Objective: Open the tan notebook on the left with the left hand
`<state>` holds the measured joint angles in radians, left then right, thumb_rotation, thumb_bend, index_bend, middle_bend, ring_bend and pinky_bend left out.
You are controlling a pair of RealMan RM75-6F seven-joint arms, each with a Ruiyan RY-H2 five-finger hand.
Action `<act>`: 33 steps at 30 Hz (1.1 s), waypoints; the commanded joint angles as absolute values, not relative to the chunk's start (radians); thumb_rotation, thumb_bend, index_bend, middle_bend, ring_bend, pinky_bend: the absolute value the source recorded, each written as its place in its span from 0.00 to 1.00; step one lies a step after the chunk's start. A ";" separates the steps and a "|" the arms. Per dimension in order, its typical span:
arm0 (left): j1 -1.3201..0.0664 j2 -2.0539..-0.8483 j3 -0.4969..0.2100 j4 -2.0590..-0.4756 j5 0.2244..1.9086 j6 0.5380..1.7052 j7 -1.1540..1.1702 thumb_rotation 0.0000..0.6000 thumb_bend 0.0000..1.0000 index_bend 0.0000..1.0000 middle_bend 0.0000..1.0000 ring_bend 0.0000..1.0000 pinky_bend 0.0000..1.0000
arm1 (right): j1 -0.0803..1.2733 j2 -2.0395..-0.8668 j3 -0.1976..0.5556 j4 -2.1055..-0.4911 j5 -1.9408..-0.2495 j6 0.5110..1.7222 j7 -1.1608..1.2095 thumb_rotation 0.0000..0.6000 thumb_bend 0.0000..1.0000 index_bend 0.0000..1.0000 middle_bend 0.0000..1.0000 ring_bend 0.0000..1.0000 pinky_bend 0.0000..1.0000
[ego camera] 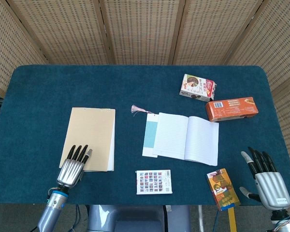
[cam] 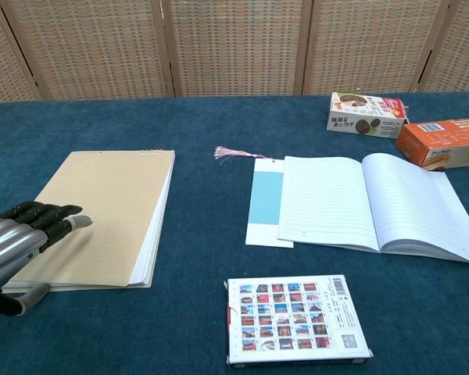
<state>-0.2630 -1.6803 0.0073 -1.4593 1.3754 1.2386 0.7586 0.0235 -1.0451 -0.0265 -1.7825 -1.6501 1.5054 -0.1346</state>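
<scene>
The tan notebook (ego camera: 92, 135) (cam: 105, 211) lies closed on the left of the blue table (ego camera: 38, 96), spiral edge away from me. My left hand (ego camera: 73, 166) (cam: 19, 238) lies palm down over its near left corner, fingers stretched out on the cover, and the thumb sits by the near edge. It grips nothing. My right hand (ego camera: 266, 179) hovers flat by the table's near right corner, fingers apart and empty; the chest view does not show it.
An open lined notebook (ego camera: 186, 137) with a pink tassel lies in the middle, and a stamp-pattern booklet (ego camera: 153, 182) sits near the front edge. A brown-dotted box (ego camera: 198, 87) and an orange box (ego camera: 231, 108) are at the back right. An orange-yellow packet (ego camera: 222, 188) lies next to my right hand.
</scene>
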 commanded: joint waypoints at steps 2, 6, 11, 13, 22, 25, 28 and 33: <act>-0.266 -1.686 0.005 -1.453 1.370 1.238 0.761 1.00 0.48 0.02 0.00 0.00 0.00 | 0.023 -1.045 -0.027 -1.783 -1.650 1.505 -0.133 1.00 0.12 0.00 0.00 0.00 0.00; -0.270 -1.693 0.004 -1.446 1.367 1.238 0.764 1.00 0.52 0.03 0.00 0.00 0.00 | 0.024 -1.044 -0.027 -1.783 -1.651 1.504 -0.131 1.00 0.12 0.00 0.00 0.00 0.00; -0.274 -1.699 0.002 -1.439 1.368 1.243 0.763 1.00 0.56 0.03 0.00 0.00 0.00 | 0.024 -1.043 -0.027 -1.783 -1.651 1.504 -0.127 1.00 0.11 0.00 0.00 0.00 0.00; -0.275 -1.701 0.002 -1.436 1.366 1.244 0.764 1.00 0.57 0.03 0.00 0.00 0.00 | 0.024 -1.042 -0.028 -1.783 -1.652 1.504 -0.125 1.00 0.11 0.00 0.00 0.00 0.00; -0.286 -1.715 -0.006 -1.417 1.357 1.245 0.779 1.00 0.64 0.03 0.00 0.00 0.00 | 0.022 -1.041 -0.028 -1.783 -1.654 1.509 -0.119 1.00 0.11 0.00 0.00 0.00 0.00; -0.291 -1.718 -0.012 -1.413 1.352 1.244 0.781 1.00 0.64 0.03 0.00 0.00 0.00 | 0.021 -1.041 -0.027 -1.782 -1.656 1.512 -0.117 1.00 0.11 0.00 0.00 0.00 0.00; -0.297 -1.720 -0.019 -1.411 1.348 1.244 0.785 1.00 0.64 0.03 0.00 0.00 0.00 | 0.020 -1.044 -0.023 -1.779 -1.656 1.521 -0.115 1.00 0.11 0.00 0.00 0.00 0.00; -0.312 -1.718 -0.037 -1.416 1.340 1.244 0.799 1.00 0.65 0.03 0.00 0.00 0.00 | 0.018 -1.050 -0.021 -1.771 -1.667 1.534 -0.104 1.00 0.11 0.00 0.00 0.00 0.00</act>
<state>-0.3092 -1.7193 -0.0348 -1.4144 1.3407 1.2437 0.7961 0.0180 -1.0499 -0.0214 -1.7718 -1.6661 1.5333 -0.1045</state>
